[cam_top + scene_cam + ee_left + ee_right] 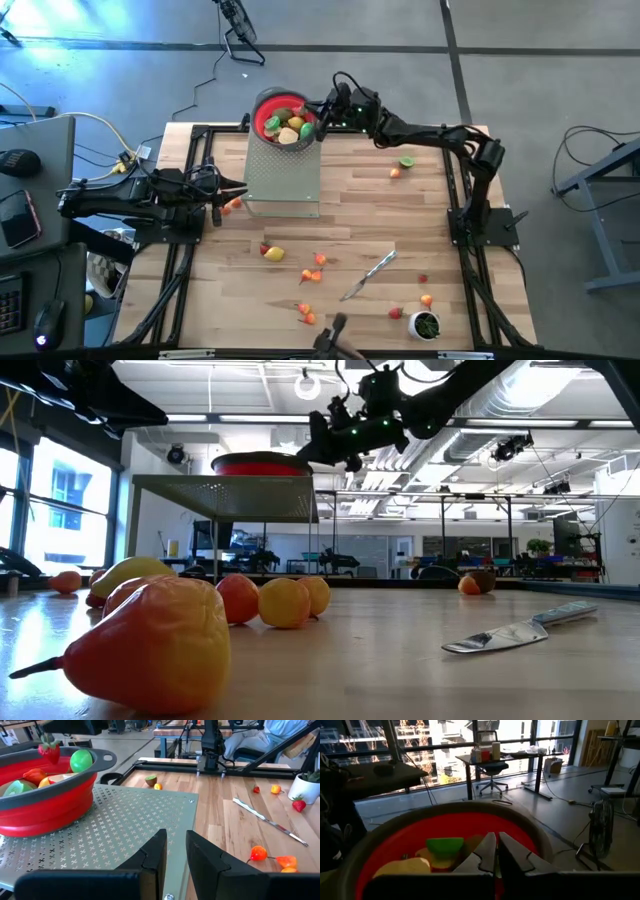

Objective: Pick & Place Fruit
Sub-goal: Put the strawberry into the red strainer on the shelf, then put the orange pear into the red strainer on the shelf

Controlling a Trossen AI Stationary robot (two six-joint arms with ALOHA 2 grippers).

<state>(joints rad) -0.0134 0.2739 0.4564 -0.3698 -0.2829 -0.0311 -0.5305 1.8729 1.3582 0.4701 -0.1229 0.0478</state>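
Note:
A red bowl [270,120] with several toy fruit pieces in it stands on a perforated metal stand [283,175] at the table's far side. My right gripper [319,113] reaches level over the bowl's right rim [540,840] and is shut on a strawberry [48,752], which hangs above the bowl. More fruit [273,253] lies loose on the wooden table. My left gripper [176,836] waits at the stand's left edge, open by a narrow gap, with nothing between its fingers. My right gripper holds the strawberry by its green leafy top [47,740]; the fingers come level from the table's right. The strawberry hangs upright below them, clear of the fruit in the bowl. In the right wrist view the fingers themselves hide the place of contact.
A silver knife [368,275] lies near the table's front right. A small white cup [425,325] with green contents stands at the near right corner. A kiwi half [406,160] and small orange pieces [312,312] lie scattered. A small orange fruit [233,204] lies by my left gripper.

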